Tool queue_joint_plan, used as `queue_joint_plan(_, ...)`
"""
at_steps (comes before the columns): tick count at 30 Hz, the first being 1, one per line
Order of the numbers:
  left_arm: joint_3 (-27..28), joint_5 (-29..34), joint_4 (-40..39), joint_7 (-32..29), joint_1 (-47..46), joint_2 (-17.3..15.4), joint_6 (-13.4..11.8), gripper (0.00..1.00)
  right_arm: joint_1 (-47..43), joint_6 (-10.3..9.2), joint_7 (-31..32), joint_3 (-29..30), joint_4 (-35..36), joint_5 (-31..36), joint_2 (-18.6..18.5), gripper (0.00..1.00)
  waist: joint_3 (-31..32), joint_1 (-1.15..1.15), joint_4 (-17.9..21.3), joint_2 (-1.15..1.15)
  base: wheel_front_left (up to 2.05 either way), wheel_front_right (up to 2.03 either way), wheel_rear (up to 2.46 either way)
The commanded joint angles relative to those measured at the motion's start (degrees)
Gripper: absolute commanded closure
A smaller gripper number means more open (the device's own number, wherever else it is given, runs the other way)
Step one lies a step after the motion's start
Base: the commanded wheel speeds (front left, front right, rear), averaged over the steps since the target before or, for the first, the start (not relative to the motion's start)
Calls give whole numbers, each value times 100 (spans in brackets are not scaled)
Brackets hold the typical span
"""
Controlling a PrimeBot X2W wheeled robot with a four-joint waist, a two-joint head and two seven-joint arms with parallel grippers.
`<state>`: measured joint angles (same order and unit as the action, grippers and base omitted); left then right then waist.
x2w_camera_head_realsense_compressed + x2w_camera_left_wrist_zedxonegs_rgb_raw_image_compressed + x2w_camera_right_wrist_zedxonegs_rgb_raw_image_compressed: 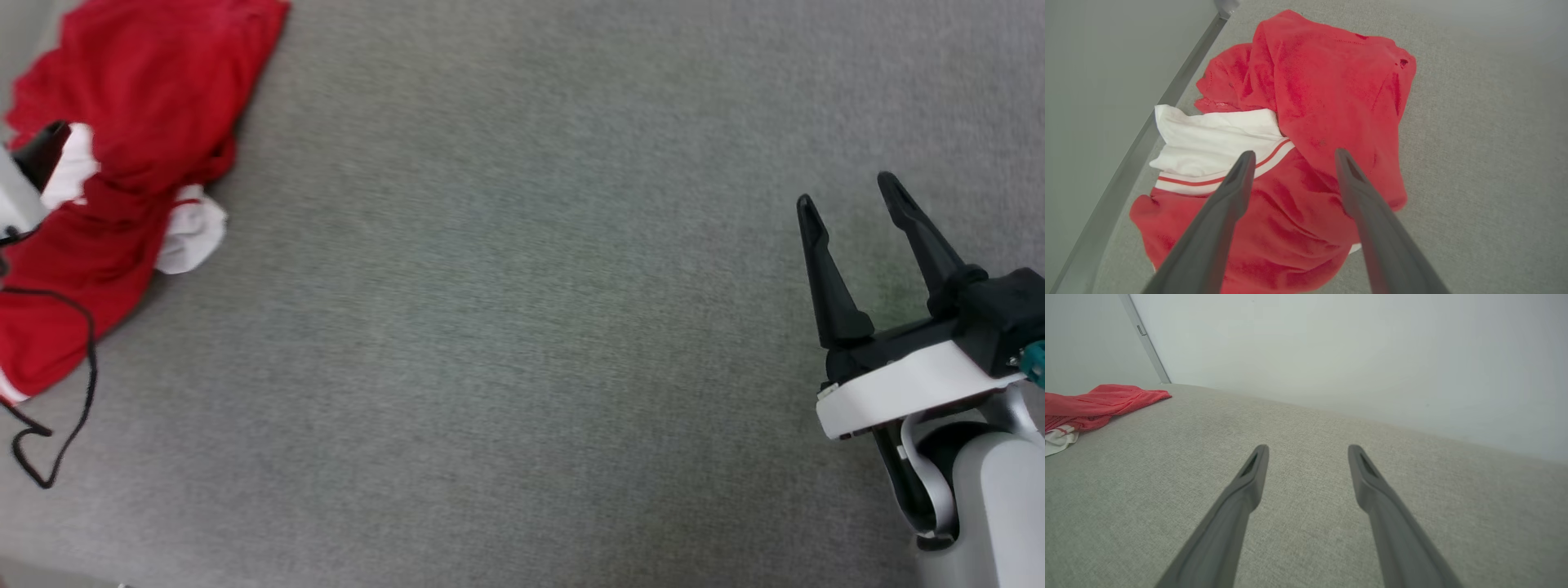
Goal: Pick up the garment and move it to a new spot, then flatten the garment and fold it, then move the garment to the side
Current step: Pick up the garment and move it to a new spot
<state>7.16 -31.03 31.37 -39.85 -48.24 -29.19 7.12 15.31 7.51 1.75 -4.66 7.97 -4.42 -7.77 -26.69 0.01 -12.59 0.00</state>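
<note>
Where there is room to move: the worktop runs as one broad open stretch from the garment's edge at the head view's left across to the right claw.
Worktop surface: grey woven cloth, flat, with a fine even grain.
Far edge: a pale smooth wall rises straight from the worktop's back edge in the right wrist view.
Left edge: a grey rail runs along the worktop's side, and the garment lies just beside it.
Garment: lies at the worktop's upper left corner in the head view, in a crumpled heap; it is bright red, soft and nappy, thrown into thick folds.
Right arm: its pale forearm rises at the head view's lower right, well apart from the garment.
Right claw: two long dark tapering fingers spread wide with nothing between them, pointing up and slightly left above bare worktop.
Left claw: poised over the heap, fingers spread wide and holding nothing; whether the tips touch the cloth cannot be told.
White panel: smooth white cloth poking out from under the red folds, edged by thin red-and-white stripes.
Cable: thin, black, looping over the garment's lower part onto the worktop.
</note>
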Motion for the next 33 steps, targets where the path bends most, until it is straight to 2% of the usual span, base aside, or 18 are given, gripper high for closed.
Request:
queue_joint_plan(1, 37, -57, 44, -219, -46, -93, -24, 0, 137, -4, -45, -36, -36, -24, -7, 0, -481, -1, 431, 0, 0, 0, 0)
queue_joint_plan(7, 162, -193, 134, -958, 221, -335, -297, 0, 306, -4, -168, -143, -166, -97, -18, 0, -815, -1, 665, 0, 0, 0, 0)
queue_joint_plan(12, 156, -238, 270, -1051, 483, -194, -432, 0, 327, -4, -221, -154, -231, -135, -42, 0, -865, -1, 717, 0, 0, 0, 0)
queue_joint_plan(13, 105, -232, 437, -1194, 638, -66, -575, 48, 350, -3, -224, -156, -251, -158, -36, 0, -863, -1, 723, 0, 0, 0, 0)
queue_joint_plan(14, 104, -247, 459, -1223, 666, -26, -603, 58, 357, -4, -221, -155, -252, -159, -37, 0, -855, -1, 721, 0, 0, 0, 0)
queue_joint_plan(15, 95, -249, 455, -1196, 685, -7, -631, 100, 363, -4, -221, -150, -255, -166, -36, 0, -835, -1, 714, 0, 0, 0, 0)
queue_joint_plan(17, 88, -174, 372, -995, 678, -36, -642, 100, 376, -4, -220, -127, -248, -157, -46, 0, -795, -1, 692, 0, 0, 0, 0)
queue_joint_plan(23, 156, 212, 219, 181, 441, -250, -811, 100, 233, -4, -239, -68, -349, -158, -14, 0, -374, -1, 556, 0, 0, 0, 0)
queue_joint_plan(25, 165, 272, 237, 553, 329, -195, -864, 100, 182, -4, -253, -54, -380, -168, 15, 0, -173, -1, 500, 0, 0, 0, 0)
queue_joint_plan(31, -9, 534, 260, 1739, 53, -186, -623, 100, -38, -4, -191, 6, -510, -165, 119, 0, 483, -1, 351, 0, 0, 0, 0)
queue_joint_plan(32, -88, 616, 281, 2488, -109, -137, -414, 100, -157, -4, -169, 36, -556, -183, 190, 0, 807, -1, 326, 0, 0, 0, 0)
queue_joint_plan(33, -138, 657, 328, 2712, -139, -122, -353, 100, -201, -4, -179, 40, -588, -185, 215, 0, 939, -1, 335, 0, 0, 0, 0)
